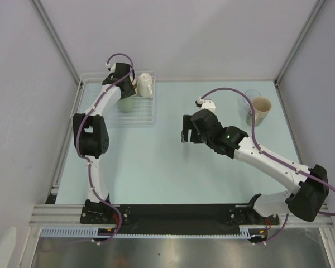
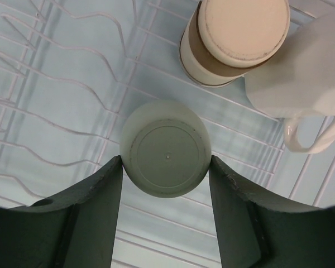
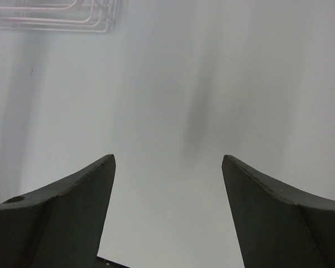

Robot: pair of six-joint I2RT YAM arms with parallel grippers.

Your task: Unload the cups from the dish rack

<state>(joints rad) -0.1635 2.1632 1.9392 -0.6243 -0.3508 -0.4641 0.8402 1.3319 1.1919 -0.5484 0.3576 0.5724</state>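
Top external view, starting at the far left: dish rack (image 1: 154,106) of thin pale bars, set in the far left corner of the surface (image 1: 156,167). Reaching down into it, the left pincer (image 2: 166,161). From the left wrist, narrowed onto the pale green cup (image 2: 166,148), with one dark finger (image 2: 95,212) against each side and nothing else in the grip. Upside down on the rack bars, that cup, base turned to the camera. Beyond it and a little right, also upside down in the rack, a cup with a brown band (image 2: 234,39). Just beside that one, a white cup (image 2: 307,72) with a handle. Further right, over bare surface near the middle, the right pincer (image 3: 168,159): spread wide, holding nothing, well apart from every cup. At the far right of the surface, outside the rack, a clear glass (image 1: 251,99) and a beige cup (image 1: 262,110), both upright, side by side, touching or very nearly so.
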